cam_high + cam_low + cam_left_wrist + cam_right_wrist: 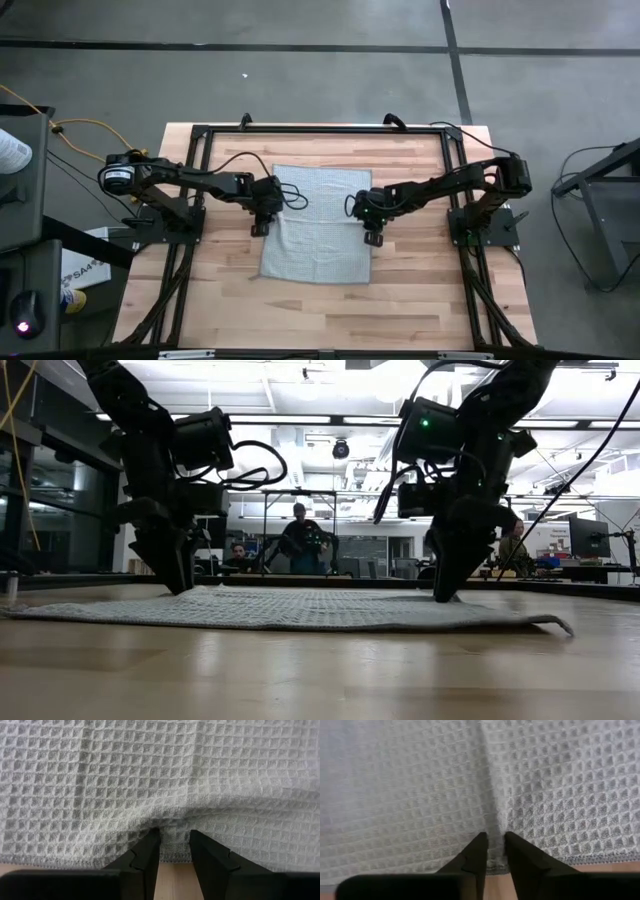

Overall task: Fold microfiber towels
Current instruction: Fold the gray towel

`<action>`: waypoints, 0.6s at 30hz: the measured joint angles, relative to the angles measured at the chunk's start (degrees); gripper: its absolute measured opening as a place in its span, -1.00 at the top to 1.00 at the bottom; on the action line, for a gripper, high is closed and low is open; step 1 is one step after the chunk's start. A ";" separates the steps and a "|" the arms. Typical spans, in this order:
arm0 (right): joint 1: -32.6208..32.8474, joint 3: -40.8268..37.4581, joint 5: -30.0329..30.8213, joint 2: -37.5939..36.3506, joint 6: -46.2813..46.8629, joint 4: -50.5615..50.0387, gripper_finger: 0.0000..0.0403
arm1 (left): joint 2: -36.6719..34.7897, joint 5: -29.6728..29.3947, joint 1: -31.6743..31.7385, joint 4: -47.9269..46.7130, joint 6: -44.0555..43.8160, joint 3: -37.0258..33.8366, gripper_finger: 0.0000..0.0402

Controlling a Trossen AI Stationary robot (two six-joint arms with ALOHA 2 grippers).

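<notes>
The light grey waffle-weave microfiber towel [318, 225] lies spread flat on the wooden table [420, 300], near its middle. My left gripper [262, 225] stands at the towel's left edge, about halfway along it. It points steeply down and is open, with its fingertips [150, 842] set on the cloth. My right gripper [373, 235] stands at the towel's right edge and is still closing on the cloth there [492, 837]. In the low view both grippers [180, 585] [445, 595] reach down to the towel [300, 610]. My left gripper touches the towel just inside its left hem [175, 857] with both open fingertips, coming steeply from above. A small pucker of cloth [174, 827] rises between them. The towel stays flat on the table. My right gripper is closing on a small ridge of cloth at the towel's right hem [494, 862] with its two fingertips still apart, coming steeply from above. A crease [487, 780] runs away from the ridge. The towel lies on the table; whether one layer or several is between the fingertips, I cannot tell.
A black metal frame [320, 130] borders the table at the far side and along both sides. Bare wood shows in front of the towel's near edge [315, 280]. In the room beyond the table people sit at desks [300, 540].
</notes>
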 joint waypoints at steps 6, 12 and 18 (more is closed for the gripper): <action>-0.01 0.00 -0.61 0.00 0.39 -0.02 0.94 | 0.00 1.02 0.02 0.02 -0.22 -0.04 0.45; -0.01 0.00 -0.62 0.00 0.41 -0.07 0.98 | 0.01 1.08 0.02 0.00 -0.97 -0.04 0.49; -0.01 0.00 -0.51 0.00 0.38 -0.09 0.98 | 0.02 1.22 0.02 -0.89 -1.90 -0.04 0.77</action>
